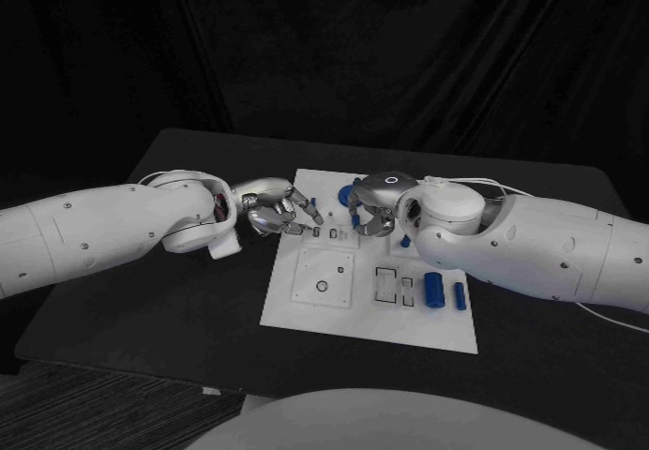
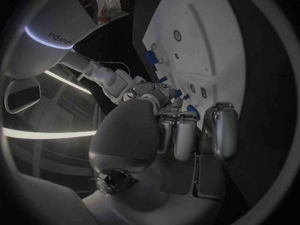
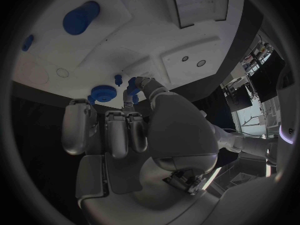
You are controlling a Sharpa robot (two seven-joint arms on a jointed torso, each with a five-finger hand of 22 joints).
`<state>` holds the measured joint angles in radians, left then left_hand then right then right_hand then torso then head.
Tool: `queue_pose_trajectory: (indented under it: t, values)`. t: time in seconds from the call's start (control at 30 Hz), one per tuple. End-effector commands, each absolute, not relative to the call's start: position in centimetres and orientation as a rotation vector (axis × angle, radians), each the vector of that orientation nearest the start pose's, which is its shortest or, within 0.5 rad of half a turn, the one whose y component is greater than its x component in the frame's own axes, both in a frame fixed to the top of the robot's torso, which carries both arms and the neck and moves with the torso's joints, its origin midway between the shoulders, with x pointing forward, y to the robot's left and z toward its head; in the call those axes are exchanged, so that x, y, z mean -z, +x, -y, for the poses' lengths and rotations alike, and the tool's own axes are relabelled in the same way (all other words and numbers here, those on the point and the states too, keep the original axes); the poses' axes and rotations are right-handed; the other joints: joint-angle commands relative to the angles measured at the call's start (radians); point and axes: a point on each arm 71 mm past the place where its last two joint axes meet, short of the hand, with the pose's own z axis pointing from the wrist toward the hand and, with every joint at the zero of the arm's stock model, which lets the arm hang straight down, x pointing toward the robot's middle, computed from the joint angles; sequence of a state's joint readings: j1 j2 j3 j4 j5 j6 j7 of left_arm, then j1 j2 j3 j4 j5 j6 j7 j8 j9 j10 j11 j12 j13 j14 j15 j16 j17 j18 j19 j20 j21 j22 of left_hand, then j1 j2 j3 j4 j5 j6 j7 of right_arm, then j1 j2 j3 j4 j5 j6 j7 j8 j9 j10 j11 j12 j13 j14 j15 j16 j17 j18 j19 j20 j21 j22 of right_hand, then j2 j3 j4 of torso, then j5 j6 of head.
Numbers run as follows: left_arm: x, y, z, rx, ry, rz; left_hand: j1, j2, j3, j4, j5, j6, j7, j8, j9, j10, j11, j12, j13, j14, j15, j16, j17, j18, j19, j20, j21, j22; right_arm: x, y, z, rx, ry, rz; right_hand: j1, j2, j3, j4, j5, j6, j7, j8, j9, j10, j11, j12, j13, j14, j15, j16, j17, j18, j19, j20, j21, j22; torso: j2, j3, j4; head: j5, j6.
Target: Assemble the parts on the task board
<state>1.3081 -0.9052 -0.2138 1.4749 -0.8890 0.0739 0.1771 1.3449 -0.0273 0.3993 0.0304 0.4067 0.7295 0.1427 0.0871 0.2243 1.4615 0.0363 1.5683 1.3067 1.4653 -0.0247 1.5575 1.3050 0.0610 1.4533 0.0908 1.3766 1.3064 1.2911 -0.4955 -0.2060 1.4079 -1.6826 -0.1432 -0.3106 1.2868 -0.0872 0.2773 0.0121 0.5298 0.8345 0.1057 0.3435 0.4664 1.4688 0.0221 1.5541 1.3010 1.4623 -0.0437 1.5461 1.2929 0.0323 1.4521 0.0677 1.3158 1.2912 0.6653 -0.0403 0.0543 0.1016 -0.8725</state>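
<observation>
The white task board [image 1: 372, 300] lies mid-table, seen also as the board [image 2: 212, 45] and the board [image 3: 144, 40]. My right hand [image 1: 372, 214] hovers over its far part and pinches a small blue part [image 3: 132, 85] at its fingertips, next to a blue disc [image 3: 103, 92] and a small blue peg [image 3: 118, 78]. My left hand [image 1: 278, 214] sits at the board's far left edge, fingers [image 2: 187, 132] curled in with nothing in them, close to the right hand [image 2: 153, 92]. A blue cylinder [image 1: 433, 289] and a thinner blue pin [image 1: 460, 296] lie at the board's right side.
Rectangular slots [image 1: 395, 284] and a square plate with a round hole [image 1: 324, 281] mark the board's near half. A large blue cylinder [image 3: 81, 17] lies at the board's near right. A white cable [image 1: 487, 183] runs behind the right arm. Black table [image 1: 176, 309] surrounds the board.
</observation>
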Motion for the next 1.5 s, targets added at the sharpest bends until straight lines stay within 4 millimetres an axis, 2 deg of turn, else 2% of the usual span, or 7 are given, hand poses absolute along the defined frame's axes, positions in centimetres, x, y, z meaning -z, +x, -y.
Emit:
queue_pose_trajectory:
  t: [0.03, 0.43, 0.7, 0.87, 1.1, 1.13, 1.5]
  values:
    - [21.1, 47.1, -23.1, 1.118, -0.1, -2.087, -0.019, 0.008, 0.044, -0.004, 0.004, 0.009, -0.002, 0.014, -0.012, 0.109, 0.005, 0.002, 0.264, 0.106, 0.006, 0.013, 0.266, -0.012, 0.004, -0.002, -0.005, 0.199, 20.9, 48.1, 6.1, -0.482, -0.562, -1.713, 0.003, -0.004, 0.042, -0.009, 0.013, 0.046, -0.004, 0.029, 0.055, 0.102, 0.004, 0.017, 0.27, 0.108, 0.004, 0.025, 0.278, 0.033, -0.009, 0.0, -0.018, 0.192, -0.001, 0.0005, -0.001, 0.001, 0.0]
    - [21.1, 47.2, -23.1, 1.118, -0.099, -2.09, -0.019, 0.009, 0.045, -0.003, 0.004, 0.009, -0.001, 0.014, -0.013, 0.109, 0.005, 0.002, 0.264, 0.106, 0.007, 0.013, 0.266, -0.012, 0.004, -0.001, -0.005, 0.2, 21.6, 47.8, 6.0, -0.492, -0.557, -1.721, 0.002, -0.003, 0.042, -0.008, 0.012, 0.047, -0.004, 0.028, 0.054, 0.102, 0.004, 0.017, 0.27, 0.108, 0.004, 0.025, 0.278, 0.034, -0.011, 0.0, -0.023, 0.19, 0.0, 0.0011, -0.0007, 0.002, 0.0]
    - [21.2, 47.2, -23.1, 1.118, -0.099, -2.092, -0.019, 0.009, 0.045, -0.003, 0.004, 0.009, -0.001, 0.014, -0.013, 0.109, 0.005, 0.002, 0.264, 0.106, 0.007, 0.013, 0.266, -0.012, 0.004, -0.001, -0.005, 0.2, 22.0, 47.7, 5.9, -0.49, -0.557, -1.732, -0.002, -0.005, 0.042, -0.008, 0.007, 0.047, -0.003, 0.024, 0.052, 0.102, 0.005, 0.017, 0.27, 0.108, 0.004, 0.025, 0.278, 0.036, -0.014, 0.001, -0.03, 0.188, 0.0, 0.0, 0.0002, -0.001, 0.0]
    - [21.2, 47.2, -23.0, 1.119, -0.099, -2.094, -0.019, 0.01, 0.045, -0.003, 0.004, 0.01, -0.001, 0.014, -0.014, 0.109, 0.006, 0.002, 0.264, 0.106, 0.008, 0.013, 0.266, -0.012, 0.003, -0.001, -0.006, 0.199, 22.1, 47.7, 5.9, -0.485, -0.557, -1.739, -0.003, -0.006, 0.042, -0.009, 0.003, 0.045, -0.002, 0.02, 0.05, 0.102, 0.005, 0.017, 0.27, 0.108, 0.005, 0.025, 0.278, 0.037, -0.017, 0.001, -0.036, 0.187, -0.001, 0.0012, -0.0001, -0.001, 0.0]
    - [21.3, 47.1, -23.0, 1.119, -0.099, -2.098, -0.019, 0.011, 0.046, -0.002, 0.004, 0.011, 0.001, 0.015, -0.015, 0.109, 0.007, 0.002, 0.264, 0.106, 0.008, 0.013, 0.266, -0.012, 0.003, 0.0, -0.006, 0.199, 22.3, 47.7, 6.0, -0.479, -0.557, -1.746, -0.007, -0.009, 0.042, -0.012, -0.021, 0.04, 0.0, 0.009, 0.043, 0.102, 0.008, 0.017, 0.27, 0.108, 0.007, 0.025, 0.278, 0.038, -0.021, 0.003, -0.044, 0.184, 0.0, 0.0008, 0.0001, -0.004, 0.0]
    - [21.3, 47.1, -23.0, 1.119, -0.099, -2.098, -0.019, 0.011, 0.046, -0.002, 0.004, 0.011, 0.001, 0.015, -0.015, 0.109, 0.007, 0.002, 0.264, 0.106, 0.008, 0.013, 0.266, -0.012, 0.003, 0.0, -0.006, 0.199, 22.3, 47.7, 5.9, -0.478, -0.557, -1.747, -0.01, -0.011, 0.041, -0.012, -0.041, 0.035, 0.003, 0.0, 0.039, 0.102, 0.01, 0.017, 0.27, 0.108, 0.009, 0.025, 0.278, 0.038, -0.022, 0.005, -0.047, 0.184, 0.0, 0.0008, 0.0, -0.004, 0.0]
    - [21.4, 47.1, -23.0, 1.116, -0.1, -2.107, -0.02, 0.011, 0.046, -0.002, 0.003, 0.014, 0.003, 0.017, -0.017, 0.109, 0.008, 0.002, 0.264, 0.106, 0.01, 0.013, 0.266, -0.012, 0.003, 0.001, -0.006, 0.199, 22.6, 47.7, 5.9, -0.469, -0.557, -1.759, -0.013, -0.013, 0.041, -0.013, -0.055, 0.027, 0.007, -0.014, 0.029, 0.102, 0.013, 0.017, 0.27, 0.108, 0.012, 0.025, 0.278, 0.04, -0.026, 0.007, -0.056, 0.181, 0.0, 0.0012, -0.0006, -0.003, 0.0]
